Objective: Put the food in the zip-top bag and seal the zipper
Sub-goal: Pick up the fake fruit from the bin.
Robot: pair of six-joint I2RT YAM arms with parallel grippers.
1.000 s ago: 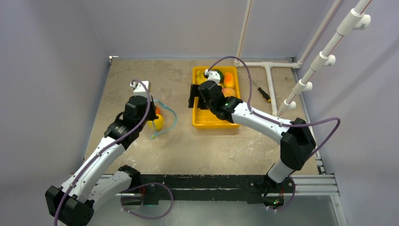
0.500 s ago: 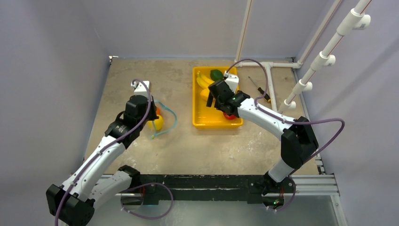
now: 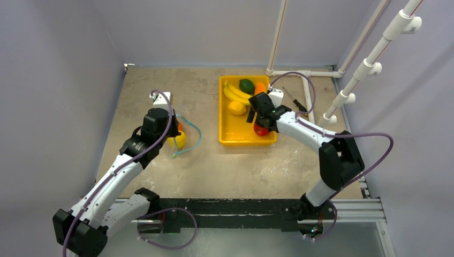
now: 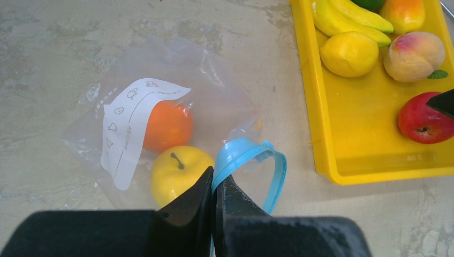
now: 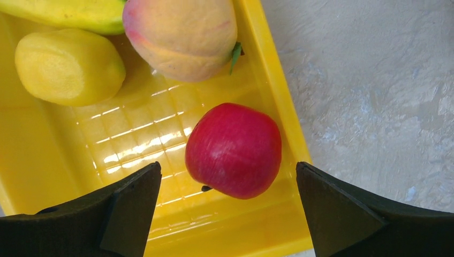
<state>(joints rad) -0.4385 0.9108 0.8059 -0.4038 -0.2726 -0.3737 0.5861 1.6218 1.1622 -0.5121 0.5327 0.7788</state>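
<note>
Mottled beige worktop (image 3: 225, 166) between grey walls, with the left gripper (image 4: 214, 179) toward the left edge. It is clenched on the teal-blue zipper (image 4: 267, 160) of the zip-top bag (image 4: 176, 69), clear and crumpled flat, white label panel (image 4: 131, 128) on top, an orange (image 4: 167, 126) and a yellow fruit (image 4: 179, 174) already inside. To the right, about level with it, right gripper (image 5: 227, 166) spread wide and empty over the red apple (image 5: 234, 150) in the near right corner of the yellow tray (image 5: 53, 160): lower straight down, centre the glossy round fruit in the gap, mind the tray wall just beside it, close gently. Beyond, peach (image 5: 182, 32), lemon (image 5: 67, 67) and bananas (image 4: 348, 19) yet to be bagged.
</note>
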